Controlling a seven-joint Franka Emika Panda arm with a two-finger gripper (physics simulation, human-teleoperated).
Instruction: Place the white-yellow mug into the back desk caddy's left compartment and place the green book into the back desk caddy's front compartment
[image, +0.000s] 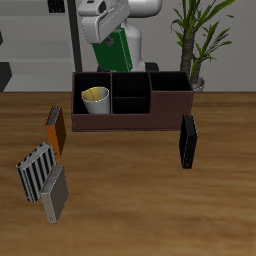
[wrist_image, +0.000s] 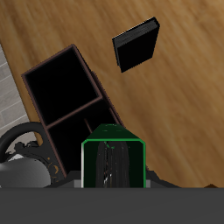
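Observation:
My gripper is shut on the green book and holds it tilted in the air, above the back edge of the back desk caddy. The white-yellow mug stands upright inside the caddy's left compartment. The small front compartment of the split middle section holds nothing. In the wrist view the green book shows its dark page edges close to the camera, with the caddy's dark cells below it. The mug is hidden in that view.
An orange book stands near the caddy's mug end. A black book stands in front of the other end. A striped grey-white object and a grey book sit nearer the table's front edge. A potted plant stands at the back.

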